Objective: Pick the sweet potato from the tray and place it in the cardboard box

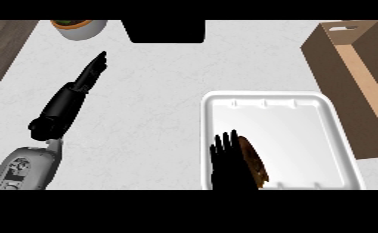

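A brown sweet potato (255, 161) lies in the lower left part of the white tray (295, 102), partly hidden by my right hand. That right hand (227, 164) hovers over or against its left side with fingers straight and pointing up, not curled round it. The cardboard box (347, 72) stands open at the right edge, just right of the tray. My left hand (88, 74) rests on the counter at the left, fingers straight and pointing up-right, holding nothing.
A white pot with a plant (78, 27) sits at the back left. A black block (164, 30) stands at the back centre. A dark strip (11, 42) edges the counter at the far left.
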Robot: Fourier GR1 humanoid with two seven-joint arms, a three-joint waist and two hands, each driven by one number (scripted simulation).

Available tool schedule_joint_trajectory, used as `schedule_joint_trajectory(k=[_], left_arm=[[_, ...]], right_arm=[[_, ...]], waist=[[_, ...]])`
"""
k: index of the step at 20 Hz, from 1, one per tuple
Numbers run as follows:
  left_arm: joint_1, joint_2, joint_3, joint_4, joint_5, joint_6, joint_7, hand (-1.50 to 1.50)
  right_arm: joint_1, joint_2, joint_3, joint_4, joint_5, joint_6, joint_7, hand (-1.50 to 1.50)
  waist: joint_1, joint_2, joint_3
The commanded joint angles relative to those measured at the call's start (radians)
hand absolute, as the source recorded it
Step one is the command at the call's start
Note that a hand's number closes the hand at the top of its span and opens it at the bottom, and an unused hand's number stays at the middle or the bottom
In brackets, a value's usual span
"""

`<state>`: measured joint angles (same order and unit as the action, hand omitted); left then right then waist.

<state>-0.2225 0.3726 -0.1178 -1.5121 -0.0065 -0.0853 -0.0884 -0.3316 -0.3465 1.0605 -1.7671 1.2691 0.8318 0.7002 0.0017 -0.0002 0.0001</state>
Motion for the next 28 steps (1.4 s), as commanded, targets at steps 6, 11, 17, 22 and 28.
schedule_joint_trajectory(k=[6, 11, 17, 22, 28], left_arm=[[0.036, -0.021, 0.059, -0.033, -0.023, -0.057, -0.007, 0.0], [-0.022, -0.031, 0.081, -0.008, -0.036, -0.071, 0.021, 0.0], [-0.029, -0.069, 0.095, 0.056, -0.071, -0.085, -0.044, 0.0], [0.09, -0.066, 0.076, -0.144, -0.072, -0.094, 0.052, 0.0], [0.013, -0.099, 0.077, -0.063, -0.087, -0.099, 0.045, 0.0]], right_arm=[[0.05, -0.004, -0.061, 0.102, 0.088, -0.104, -0.107, -1.5], [-0.016, 0.031, -0.102, 0.133, 0.143, -0.062, -0.133, -1.5], [0.087, -0.021, -0.157, 0.122, 0.173, -0.123, -0.181, -1.5], [0.011, -0.018, -0.142, 0.244, 0.182, -0.177, -0.326, 1.5], [0.046, -0.054, -0.089, 0.315, 0.265, -0.447, -0.413, 1.5]], waist=[[0.0, 0.0, 0.0], [0.001, 0.0, 0.0], [-0.005, 0.0, 0.0], [0.01, -0.001, 0.0], [0.004, 0.001, 0.0]])
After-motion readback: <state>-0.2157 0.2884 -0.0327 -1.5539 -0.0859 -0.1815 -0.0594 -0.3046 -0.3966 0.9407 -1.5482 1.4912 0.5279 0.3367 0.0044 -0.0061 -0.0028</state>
